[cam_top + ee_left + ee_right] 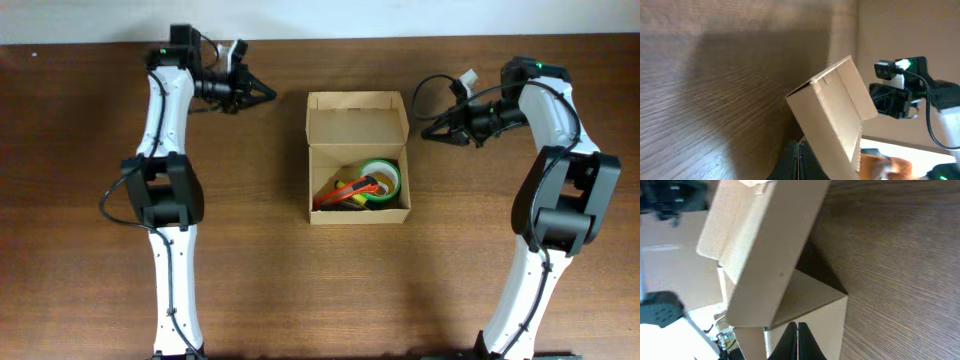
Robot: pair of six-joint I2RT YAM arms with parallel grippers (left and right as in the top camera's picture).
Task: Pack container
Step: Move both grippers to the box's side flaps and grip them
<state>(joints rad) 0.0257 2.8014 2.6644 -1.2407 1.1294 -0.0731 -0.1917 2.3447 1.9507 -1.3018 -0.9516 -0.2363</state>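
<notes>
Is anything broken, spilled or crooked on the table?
Nothing stands out. The container sits square on the table with its lid open. The green tape roll and orange box cutter lie inside it, and nothing has spilled. The left tool and right tool hang on either side, not touching it.

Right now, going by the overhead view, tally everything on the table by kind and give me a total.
Robot arms: 2, left arm and right arm
Cardboard box: 1
Green tape roll: 1
Orange-red box cutter: 1
Total: 5; the box's other contents are too jumbled to count.
</notes>
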